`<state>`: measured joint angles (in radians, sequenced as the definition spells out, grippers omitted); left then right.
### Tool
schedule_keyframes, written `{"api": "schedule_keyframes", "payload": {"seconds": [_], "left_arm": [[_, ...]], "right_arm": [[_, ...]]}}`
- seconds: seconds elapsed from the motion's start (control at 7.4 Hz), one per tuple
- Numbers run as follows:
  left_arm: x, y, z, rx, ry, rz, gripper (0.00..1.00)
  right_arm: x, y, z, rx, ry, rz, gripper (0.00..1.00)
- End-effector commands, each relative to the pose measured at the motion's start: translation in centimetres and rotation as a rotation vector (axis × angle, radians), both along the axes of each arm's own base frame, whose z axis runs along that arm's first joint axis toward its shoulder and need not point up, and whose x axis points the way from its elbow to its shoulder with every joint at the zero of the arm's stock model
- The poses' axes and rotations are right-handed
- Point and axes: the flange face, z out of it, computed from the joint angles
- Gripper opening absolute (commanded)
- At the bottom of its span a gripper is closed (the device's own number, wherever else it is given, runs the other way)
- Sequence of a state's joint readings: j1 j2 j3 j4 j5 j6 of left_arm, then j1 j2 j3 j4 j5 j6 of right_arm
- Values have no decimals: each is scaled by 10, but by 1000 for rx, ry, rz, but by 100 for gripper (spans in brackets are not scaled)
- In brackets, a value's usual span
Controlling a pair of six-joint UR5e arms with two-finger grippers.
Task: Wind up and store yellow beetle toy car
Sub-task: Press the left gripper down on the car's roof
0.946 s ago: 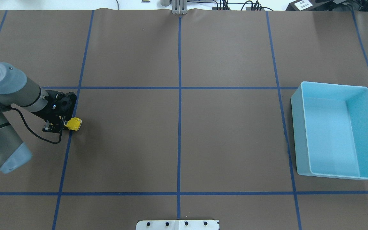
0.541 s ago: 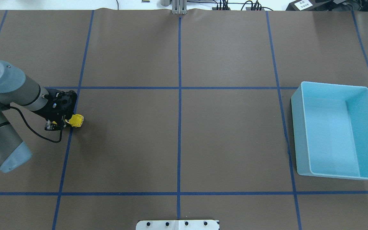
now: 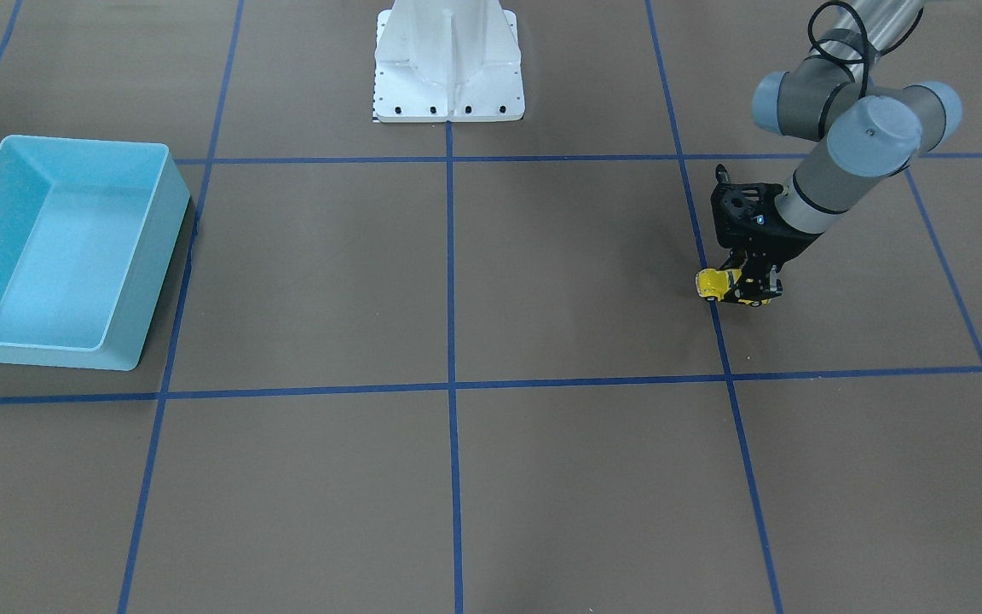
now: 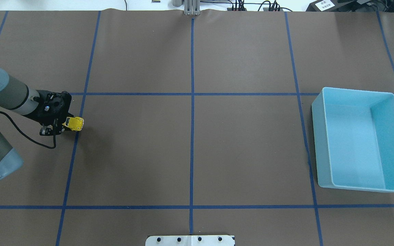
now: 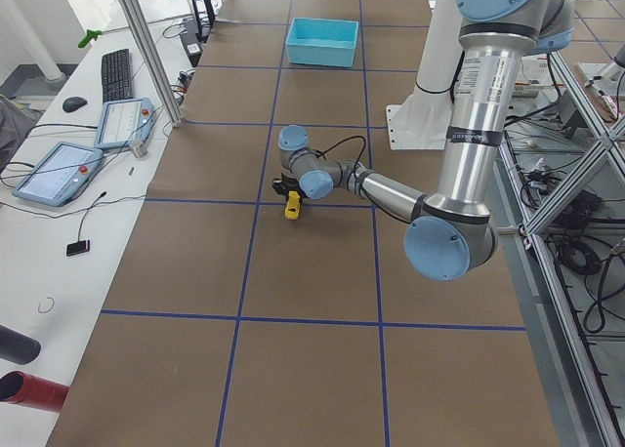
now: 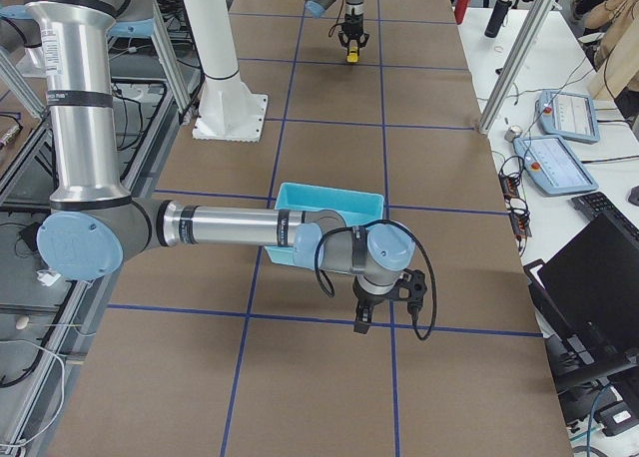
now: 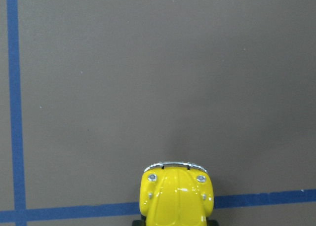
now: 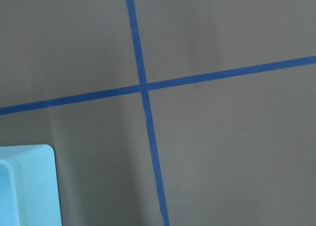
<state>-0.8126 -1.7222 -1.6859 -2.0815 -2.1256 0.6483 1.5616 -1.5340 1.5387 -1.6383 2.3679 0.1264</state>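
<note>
The left hand point(image 4: 61, 125) is clamped on the yellow beetle toy car point(image 4: 75, 123). It grips the rear part of the body, so the rounded nose sticks out in front of the hand, away from the wrist. In the left wrist view only the glossy yellow bonnet, with its chrome bumper, shows at the bottom edge. The car is low down at the brown table point(image 4: 183, 143), right over one of the blue tape lines point(image 7: 15, 112). I cannot tell whether its wheels touch the surface.

The one container is the light blue bin point(image 4: 320, 136), a rectangular tub with upright walls and rounded corners. It stands flat on the table, well apart from the left hand, across the table on the robot's right side. Its inside shows nothing but its own pale floor and walls, and the car is far outside it.

The right hand point(image 6: 387, 322) hangs over the table just beside the bin, outside the walls and past the corner nearest the table's right end. The right wrist view looks down on a crossing of tape lines, with one rounded corner of the bin at its lower left. Its fingers do not appear there, but the side view shows that hand standing wide open.
</note>
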Motion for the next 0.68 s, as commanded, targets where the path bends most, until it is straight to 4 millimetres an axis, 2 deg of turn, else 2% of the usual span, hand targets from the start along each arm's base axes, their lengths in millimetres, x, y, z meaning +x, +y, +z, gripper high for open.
{"api": "schedule_keyframes", "payload": {"seconds": [0.0,0.27,0.54], "left_arm": [[-5,3,5,-13,21,13,0],[-4,7,-1,-75,92,-32,0],[1,9,5,-136,134,-31,0]], "right_arm": [[0,0,-1,6,2,-3,100],[0,-1,-3,13,5,-4,100],[1,-2,-6,20,8,-4,100]]}}
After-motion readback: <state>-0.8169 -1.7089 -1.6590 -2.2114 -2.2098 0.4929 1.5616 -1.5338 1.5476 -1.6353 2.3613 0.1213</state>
